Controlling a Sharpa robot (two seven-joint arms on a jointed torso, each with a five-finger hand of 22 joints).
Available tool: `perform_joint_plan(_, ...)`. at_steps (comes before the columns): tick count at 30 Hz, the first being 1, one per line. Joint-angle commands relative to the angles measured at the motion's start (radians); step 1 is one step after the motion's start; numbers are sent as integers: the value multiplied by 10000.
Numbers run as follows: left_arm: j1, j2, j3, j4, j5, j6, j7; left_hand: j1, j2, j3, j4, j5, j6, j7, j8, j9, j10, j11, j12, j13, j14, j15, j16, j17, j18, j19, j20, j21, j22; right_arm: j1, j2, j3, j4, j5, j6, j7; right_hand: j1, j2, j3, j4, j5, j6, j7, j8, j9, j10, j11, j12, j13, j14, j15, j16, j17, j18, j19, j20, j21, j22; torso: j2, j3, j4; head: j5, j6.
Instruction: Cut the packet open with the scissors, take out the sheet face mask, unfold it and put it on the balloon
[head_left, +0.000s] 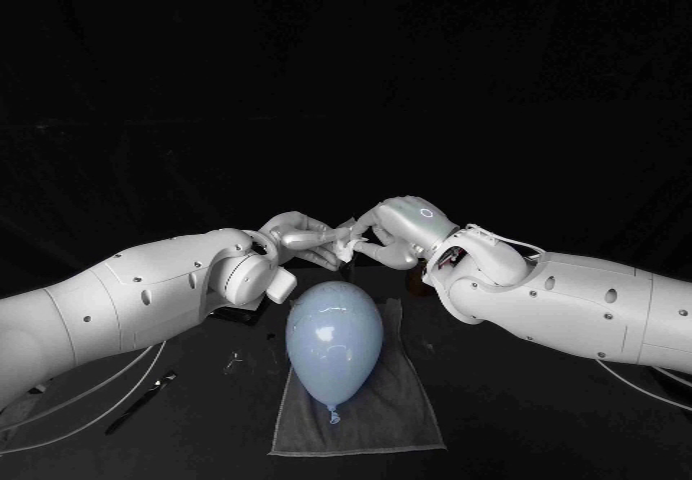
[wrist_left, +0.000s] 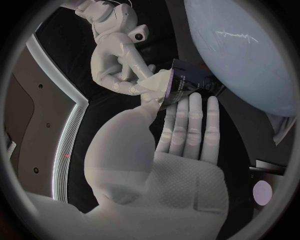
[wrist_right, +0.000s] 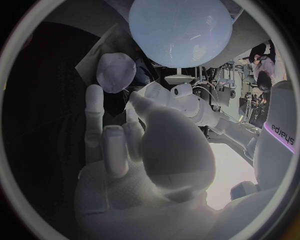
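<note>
— Left hand (head_left: 299, 238) is up off the table, thumb against the packet (wrist_left: 187, 85) at its pale corner, its fingers (wrist_left: 187, 125) stretched out straight beside it. Whether it truly grips, I cannot tell.
— And where is that packet, exactly?
— In the air between the two hands, just past the far end of the balloon (head_left: 335, 335). It's dark and printed, and its pale end is toward the right hand (head_left: 400, 222), which pinches it in its fingertips. Which way its long side runs, and what's inside it, I can't make out.
— The balloon?
— Pale blue, lying lengthwise away from the robot, knot toward the robot, rounded end toward the hands. It rests on a grey towel (head_left: 397, 425).
</note>
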Motion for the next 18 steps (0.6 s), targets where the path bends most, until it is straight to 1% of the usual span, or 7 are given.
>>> perform_joint_plan(1, 20, 4, 12, 14, 141, 67, 99, 4, 34, -44, 192, 19, 60, -59, 72, -20, 75, -36, 76, 23, 1, -76, 80, 23, 113, 86, -10, -77, -33, 11, 7, 7, -13, -23, 85, -27, 56, 76, 53, 23, 47, 78, 19, 51, 13, 246, -56, 59, 964, 457, -51, 33, 1303, 203, -6, -36, -20, 9, -2, 3, 0, 3, -6)
perform_joint_plan(5, 21, 5, 11, 10, 144, 4, 92, 286, 198, 19, 330, 22, 93, -108, 84, -42, 93, -69, 84, 31, 16, -100, 99, 41, 114, 149, -22, -116, -75, 13, 7, 7, -6, -23, 83, -24, 56, 76, 53, 23, 47, 78, 19, 51, 13, 246, -56, 59, 964, 457, -51, 33, 1303, 203, -6, -36, -20, 9, -1, 4, 3, 13, -9)
perform_joint_plan(8, 21, 6, 11, 8, 144, -30, 93, 558, 449, 157, 415, 24, 94, -111, 94, -54, 105, -68, 79, 29, 18, -106, 102, 51, 112, 192, -31, -152, -110, 14, 2, 7, 4, -23, 78, -19, 56, 76, 53, 23, 47, 78, 19, 51, 13, 246, -56, 59, 964, 457, -51, 33, 1303, 203, -6, -36, -20, 9, -3, 1, 0, 12, -7)
perform_joint_plan(10, 22, 8, 11, 6, 134, -57, 91, 1076, 577, 395, 164, 31, 60, -177, 115, -45, 101, -108, 62, 19, 16, -130, 100, 55, 113, 220, -40, -175, -134, 14, -5, 7, 13, -23, 57, -6, 56, 76, 53, 23, 47, 78, 19, 51, 13, 246, -56, 59, 964, 457, -51, 33, 1303, 203, -6, -36, -20, 9, -3, 0, -5, 23, -9)
perform_joint_plan(11, 22, 10, 10, 6, 129, -73, 91, 1646, 610, 684, -244, 33, 2, -166, 142, -22, 93, -113, 36, 1, 5, -154, 83, 47, 117, 250, -64, -178, -143, 15, -10, 7, 21, -22, 30, 8, 56, 76, 53, 23, 47, 78, 19, 51, 13, 246, -56, 59, 964, 457, -51, 33, 1303, 203, -6, -36, -20, 9, -3, 0, -5, 23, -9)
perform_joint_plan(12, 22, 11, 10, 7, 125, -95, 95, 1757, 605, 806, -315, 24, -33, -98, 188, 10, 112, -59, 17, -18, 11, -100, 66, 36, 110, 277, -78, -182, -153, 15, -16, 7, 29, -18, -17, 31, 56, 76, 53, 23, 47, 78, 19, 51, 13, 246, -56, 59, 964, 457, -51, 33, 1303, 203, -6, -36, -20, 9, -2, 0, -3, 22, -12)
perform_joint_plan(18, 22, 10, 10, 12, 83, -328, 121, 1875, 616, 998, -408, 26, -56, -104, 286, 71, 180, -58, 6, -40, 60, -96, 56, 22, 112, 335, -109, -172, -160, 16, -54, 17, 85, 144, -576, 288, 69, 71, 58, 24, 47, 65, 19, 78, 28, 245, -57, 49, 958, 467, -54, 43, 1323, 201, -3, -39, -25, 13, -4, 1, 2, 28, -3)
